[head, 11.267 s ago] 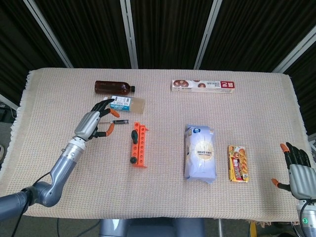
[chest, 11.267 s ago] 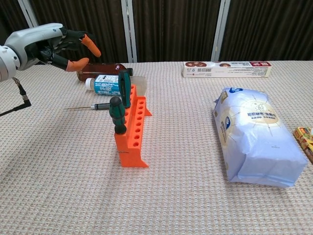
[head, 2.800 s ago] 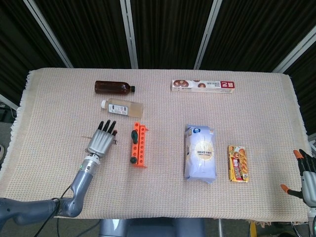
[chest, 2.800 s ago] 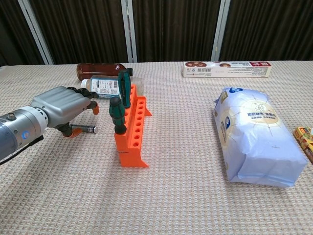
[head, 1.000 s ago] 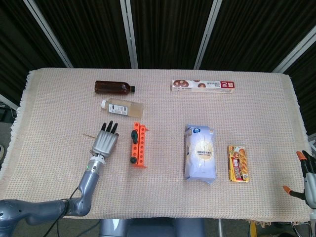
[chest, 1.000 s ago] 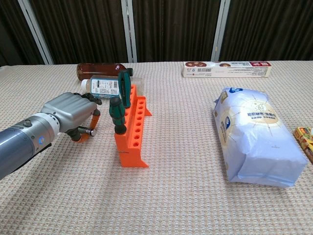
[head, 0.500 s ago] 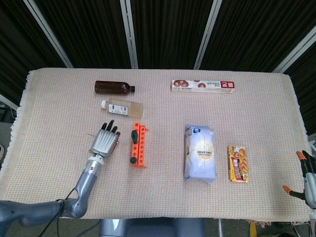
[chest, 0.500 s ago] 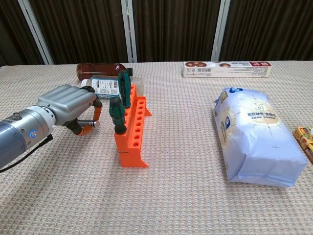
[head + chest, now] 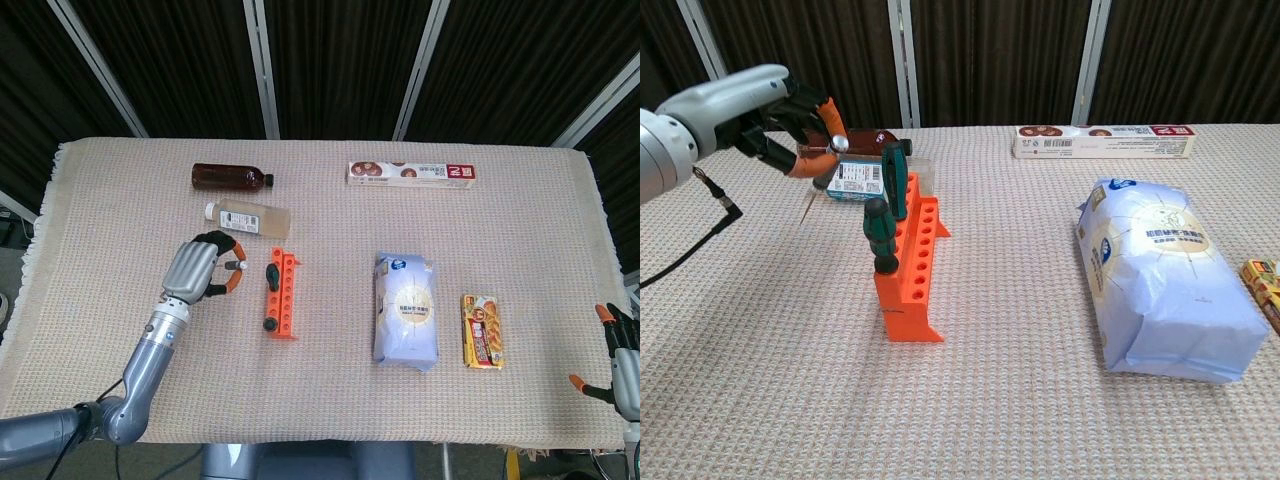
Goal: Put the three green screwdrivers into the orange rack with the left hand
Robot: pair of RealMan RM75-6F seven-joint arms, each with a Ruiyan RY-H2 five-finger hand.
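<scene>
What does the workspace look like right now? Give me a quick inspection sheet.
Surface: beige woven cloth over the table.
Job's things: orange rack holds two green screwdrivers; third screwdriver lifted in the left hand.
Clutter: brown bottle, clear bottle, long box, white bag, snack pack.
Hands: left hand pinches the screwdriver above the cloth; right hand at the table's edge, fingers apart.
Cables: black cable under the left arm.
Surroundings: dark curtains.

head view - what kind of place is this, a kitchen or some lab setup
Probably a lab or test setup, not a kitchen: a table under a woven beige cloth, dark curtains behind it, and groceries mixed with an orange rack of tools, laid out as props.
</scene>
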